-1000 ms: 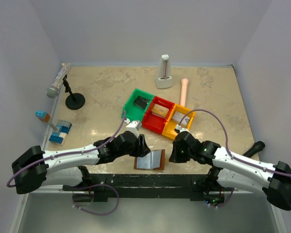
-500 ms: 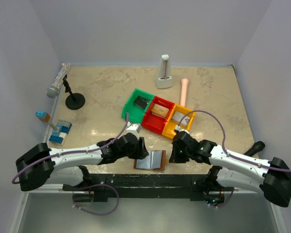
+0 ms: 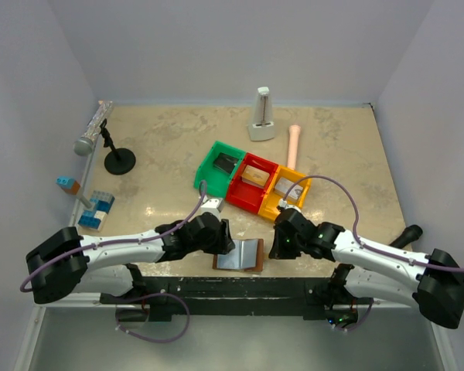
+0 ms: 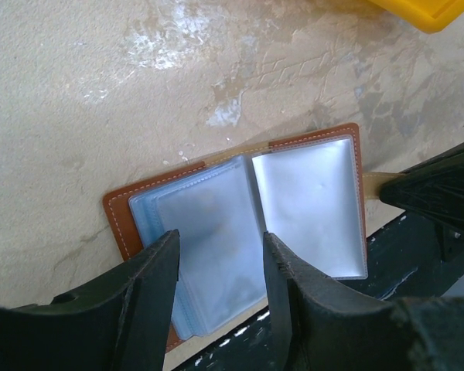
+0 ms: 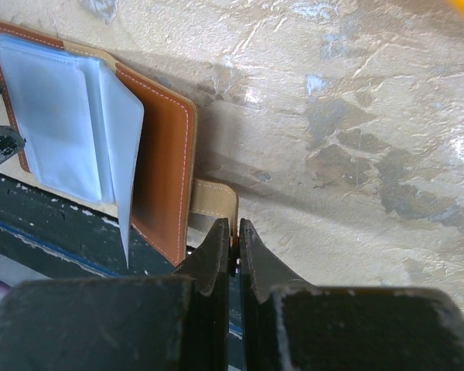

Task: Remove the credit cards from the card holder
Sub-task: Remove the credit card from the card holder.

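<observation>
Left wrist view looks straight down on the card holder [image 4: 309, 201], lying open and flat in the middle of the frame, at the bottom edge of the table [image 3: 170, 154] where a black rail [image 3: 240, 287] begins. The left gripper [image 4: 220, 255] hangs over the holder's left-hand page with its jaws moderately apart, one finger either side of the fanned stack of clear sleeves [image 4: 209, 224] and gripping nothing. In the right wrist view the right gripper [image 5: 232, 228] is closed tight, and its tips appear to nip the very end of the tan tab [image 5: 214, 202] that sticks out from the brown cover. That shallow hold is my first worry: with so little of the tab between the tips, any pull from the other arm could slip it free, and the holder would slide or fold shut. Because the holder sits right at the rail, a drag towards the bottom of the frame might tip it off the table. The left fingers could also close on several sleeves at once, lifting the whole holder instead of a single card. No credit card can be made out; the sleeves read as pale, glossy blue-grey, and whether they hold cards I cannot tell. The left fingers cover the holder's lower left corner, and in the top external view both wrists crowd its sides, so the contact at the tab is hidden there.
</observation>
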